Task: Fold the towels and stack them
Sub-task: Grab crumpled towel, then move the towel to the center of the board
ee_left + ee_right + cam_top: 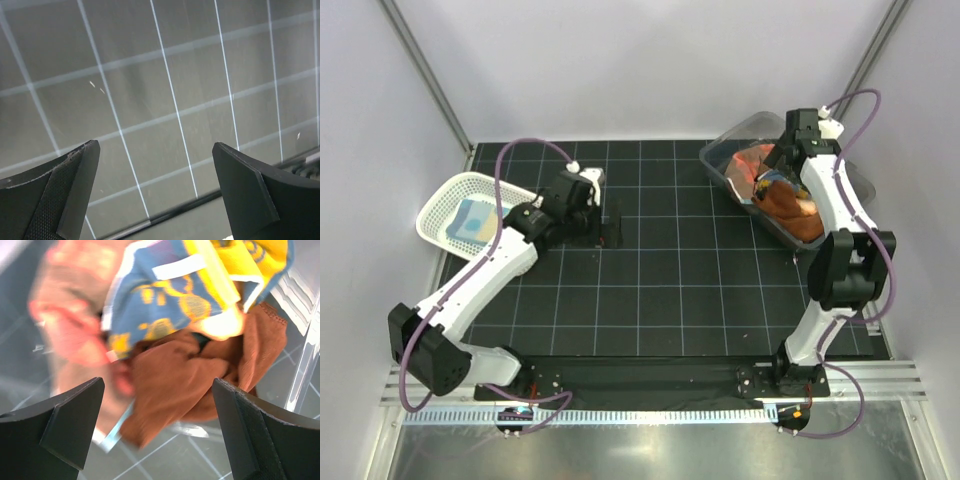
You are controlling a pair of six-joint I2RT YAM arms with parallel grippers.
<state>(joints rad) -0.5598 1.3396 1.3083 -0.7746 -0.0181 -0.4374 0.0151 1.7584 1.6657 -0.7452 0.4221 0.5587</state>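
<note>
I see left fingers [75, 195] spread wide, gripping nothing, over gridded desk [165, 100] near white basket [445, 195] (folded pale towel [475, 222] inside). Right fingers [75, 425] equally wide, gripping nothing, above rust-brown towel [175, 385] and blue-yellow towel [165, 295], both crumpled in clear bin [740, 135].

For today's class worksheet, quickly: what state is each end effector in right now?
Left end effector: open, empty, above the gridded mat.
Right end effector: open, holding nothing, above the rust-brown towel in the clear bin.
</note>
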